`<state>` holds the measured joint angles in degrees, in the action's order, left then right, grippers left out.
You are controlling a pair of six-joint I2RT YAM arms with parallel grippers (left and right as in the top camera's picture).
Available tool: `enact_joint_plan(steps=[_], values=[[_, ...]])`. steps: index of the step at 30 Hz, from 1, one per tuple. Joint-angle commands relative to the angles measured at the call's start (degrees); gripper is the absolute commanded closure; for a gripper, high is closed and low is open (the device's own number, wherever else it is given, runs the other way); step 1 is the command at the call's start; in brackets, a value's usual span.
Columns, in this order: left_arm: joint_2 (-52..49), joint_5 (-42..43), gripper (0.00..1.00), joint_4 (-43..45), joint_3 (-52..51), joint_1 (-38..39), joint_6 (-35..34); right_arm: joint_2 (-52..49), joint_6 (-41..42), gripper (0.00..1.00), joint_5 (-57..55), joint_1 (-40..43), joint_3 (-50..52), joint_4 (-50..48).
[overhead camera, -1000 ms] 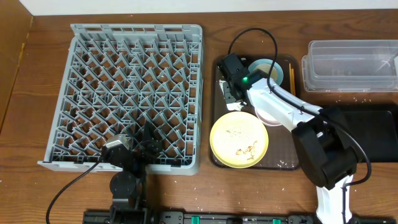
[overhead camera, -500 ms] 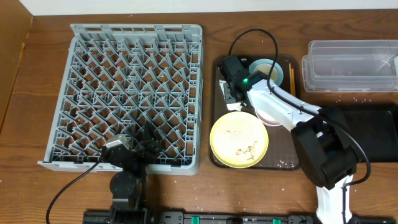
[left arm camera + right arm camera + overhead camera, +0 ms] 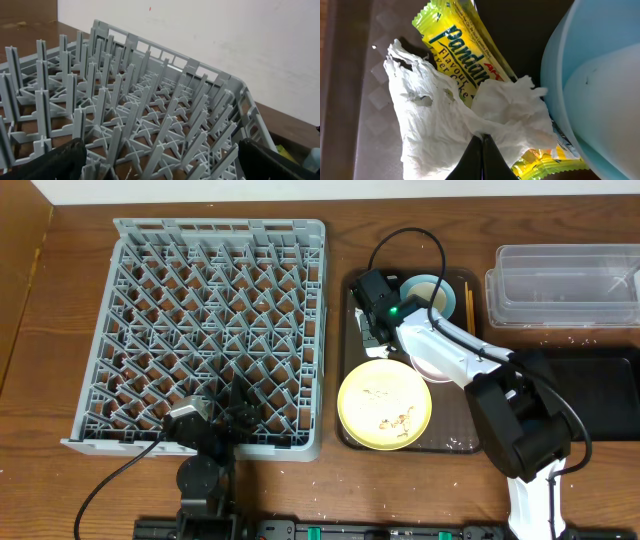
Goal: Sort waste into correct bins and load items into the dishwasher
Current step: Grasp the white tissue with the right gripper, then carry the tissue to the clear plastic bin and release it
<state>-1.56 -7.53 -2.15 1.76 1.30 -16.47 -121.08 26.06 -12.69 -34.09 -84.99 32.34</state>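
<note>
Fingers cannot be read from overhead, where the left gripper [image 3: 228, 418] sits low over the near edge of the rack [image 3: 220, 330] and the right gripper [image 3: 370, 322] is down at the far left corner of the tray [image 3: 349, 435], just beside the blue bowl [image 3: 432, 290] and beyond the plate [image 3: 385, 405]. Seen from the left wrist, that gripper's two black fingers [image 3: 55, 162] stand wide apart at the bottom corners of the frame, holding nothing, with the rack's [image 3: 150, 120] upright pegs running off ahead of them. From the right wrist, the fingers [image 3: 470, 161] are pressed almost together, their tips pinching a fold of the napkin [image 3: 440, 130]. The napkin lies crumpled across the middle of the wrapper [image 3: 457, 47]. The wrapper's long axis runs diagonally from upper left to lower right, its far end touching the bowl's [image 3: 592, 90] rim.
</note>
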Motion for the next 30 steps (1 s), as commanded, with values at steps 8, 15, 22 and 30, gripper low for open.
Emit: enact_joint_plan(steps=[8, 15, 22, 30], values=[[0.11, -1.11, 0.02, -2.10, -1.05, 0.13, 0.57, 10.75, 0.02, 0.99, -0.35, -0.17, -0.50, -0.04], [0.11, -1.09, 0.02, -2.10, -1.05, 0.13, 0.57, 16.96, 0.04, 0.99, -0.31, -0.15, -0.50, -1.25], [0.11, -1.09, 0.02, -2.10, -1.05, 0.13, 0.57, 18.45, 0.04, 0.99, 5.46, -0.15, -0.50, -4.09], [0.11, -1.11, 0.02, -2.10, -1.05, 0.13, 0.57, 21.59, 0.07, 0.99, 3.54, 4.02, -0.52, -5.81]])
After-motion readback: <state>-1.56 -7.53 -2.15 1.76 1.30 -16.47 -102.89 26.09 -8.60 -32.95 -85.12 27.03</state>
